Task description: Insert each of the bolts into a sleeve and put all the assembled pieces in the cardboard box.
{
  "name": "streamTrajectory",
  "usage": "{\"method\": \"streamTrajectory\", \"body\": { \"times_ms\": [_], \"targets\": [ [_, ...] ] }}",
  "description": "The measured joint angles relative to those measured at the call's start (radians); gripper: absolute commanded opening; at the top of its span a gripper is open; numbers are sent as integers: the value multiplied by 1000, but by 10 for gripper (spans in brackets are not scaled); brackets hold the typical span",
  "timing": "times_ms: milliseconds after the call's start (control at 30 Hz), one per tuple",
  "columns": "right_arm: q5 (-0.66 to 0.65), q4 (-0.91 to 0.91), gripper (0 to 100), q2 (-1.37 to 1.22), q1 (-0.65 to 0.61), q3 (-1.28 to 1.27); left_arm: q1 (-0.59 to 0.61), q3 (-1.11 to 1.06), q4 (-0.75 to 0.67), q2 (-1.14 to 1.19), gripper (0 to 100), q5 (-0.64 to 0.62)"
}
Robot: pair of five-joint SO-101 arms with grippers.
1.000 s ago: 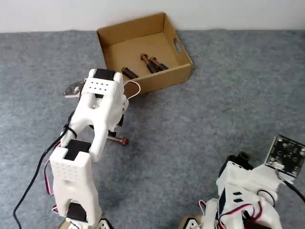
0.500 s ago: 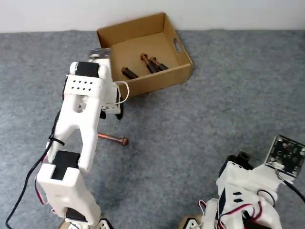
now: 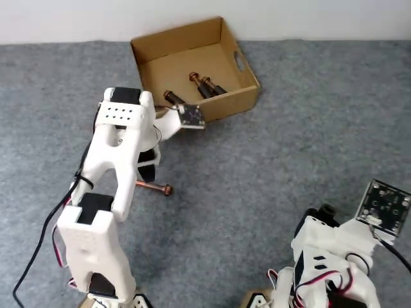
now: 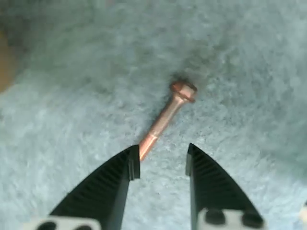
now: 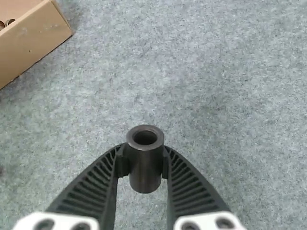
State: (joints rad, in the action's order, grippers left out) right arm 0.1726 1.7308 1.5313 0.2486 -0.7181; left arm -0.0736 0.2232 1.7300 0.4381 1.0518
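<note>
Left fingers: the two black ribbed fingers (image 4: 117, 184) of the left gripper (image 4: 162, 160) stand spread apart with nothing between them, pointing down at the grey carpet (image 3: 289, 128).
Right fingers: the black ribbed fingers (image 5: 93, 189) of the right gripper (image 5: 144, 154) pinch a dark metal cylindrical sleeve (image 5: 145, 167) by its sides. Its open bore faces the wrist camera, and it is held above the carpet.
Loose bolt: a copper-coloured bolt with a flanged hex head (image 4: 165, 120) lies flat on the carpet, head away from the left gripper. Its plain end is just beside one fingertip; whether they touch cannot be told. From above it lies beside the left arm (image 3: 119, 138), in front of the box and apart from it.
Box: an open brown cardboard box (image 3: 176, 32) sits at the far side of the carpet by the wall, with a cut-out handle in one side.
In the box: three assembled pieces rest on its floor near the front wall. Two (image 3: 207, 85) lie close together and one (image 3: 173, 98) lies a little apart.
Left arm: white, stretched out over the carpet toward the box.
Right arm: the white right arm (image 3: 334, 256) is folded back at the near edge, well apart from box and bolt.
</note>
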Motion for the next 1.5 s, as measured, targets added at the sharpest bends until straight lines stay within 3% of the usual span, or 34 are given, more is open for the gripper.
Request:
{"method": "streamTrajectory", "body": {
  "times_ms": [133, 500, 967, 1167, 1500],
  "targets": [
    [0, 0, 8, 0, 0, 0, 0, 0, 0, 25, 167, 66],
    [0, 0, 8, 0, 0, 0, -95, 0, 0, 77, 167, 80],
    [0, 0, 8, 0, 0, 0, -71, 114, 2, 322, 161, 80],
    [0, 0, 8, 0, 0, 0, -72, 163, 8, 368, 8, 71],
    [0, 0, 8, 0, 0, 0, -77, 166, 9, 347, 6, -60]
  ]
}}
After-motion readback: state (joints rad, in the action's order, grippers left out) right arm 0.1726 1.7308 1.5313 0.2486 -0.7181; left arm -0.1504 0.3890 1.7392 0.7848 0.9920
